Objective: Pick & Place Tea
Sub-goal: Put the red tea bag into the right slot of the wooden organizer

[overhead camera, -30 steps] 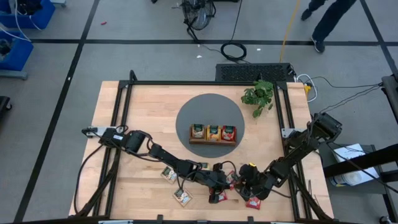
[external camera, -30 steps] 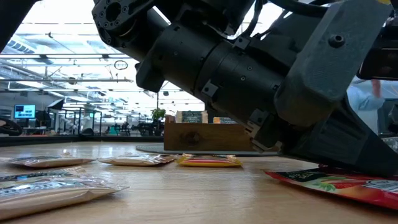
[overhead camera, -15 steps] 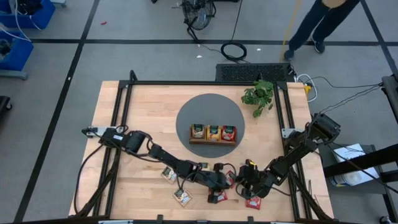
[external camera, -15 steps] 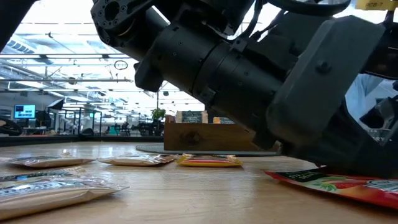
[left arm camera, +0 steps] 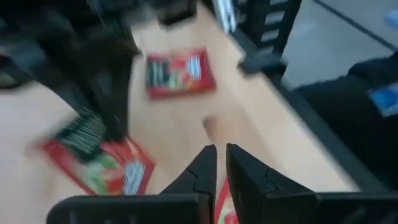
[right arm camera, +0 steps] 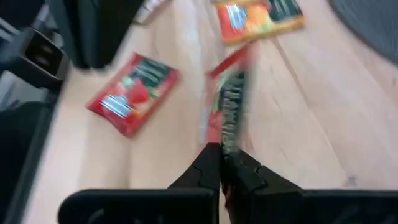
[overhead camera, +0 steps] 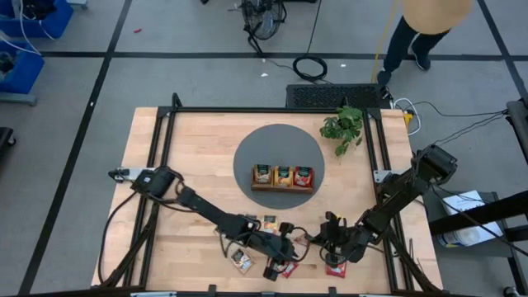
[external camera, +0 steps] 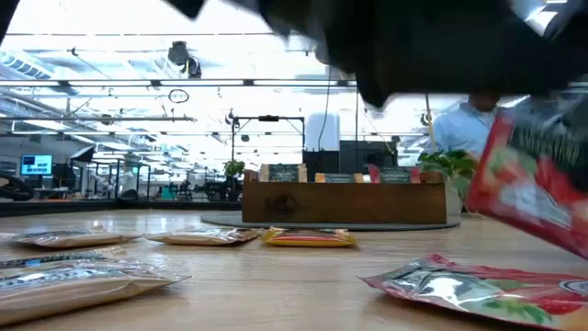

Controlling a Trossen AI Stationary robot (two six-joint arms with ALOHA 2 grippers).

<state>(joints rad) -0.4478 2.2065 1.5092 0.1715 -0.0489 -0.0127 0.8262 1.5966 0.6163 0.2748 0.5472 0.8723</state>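
The tea is small flat sachets. My left gripper (overhead camera: 280,260) (left arm camera: 221,165), near the table's front edge, is nearly shut and holds nothing. My right gripper (overhead camera: 323,241) (right arm camera: 221,155), just to its right, is shut on a red sachet (right arm camera: 231,93). Lying flat on the wood are two red sachets (overhead camera: 336,266) (left arm camera: 178,73), an orange one (overhead camera: 270,220) (right arm camera: 258,18) and pale ones (overhead camera: 239,258). In the low view a red sachet (external camera: 533,193) hangs tilted in the air above a red one (external camera: 478,290) on the table. My right gripper has it. My left gripper has nothing between its two fingers. Only a red sliver (left arm camera: 221,202) of a sachet on the table shows beyond them, and the fingers hide the rest. The fingers slant down toward the table's near right corner. My right gripper pinches a red sachet by one end (right arm camera: 219,140) between its two fingers. It comes from the table's right, slanting down. The sachet stands edge-on ahead of the fingers, clear of the wood.
The wooden tray (overhead camera: 283,189), with sachets standing in its three compartments, sits on a round grey mat (overhead camera: 247,157) at mid-table. A potted plant (overhead camera: 342,128) stands at the far right. Black frame rails (overhead camera: 161,148) run along both sides. A person (overhead camera: 429,16) walks beyond the far edge.
My left arm has risen and swung toward the near edge, leaving the low view's foreground, holding nothing. My right gripper has edged toward the table's left and rolled. A red sachet now hangs in the air in the low view.
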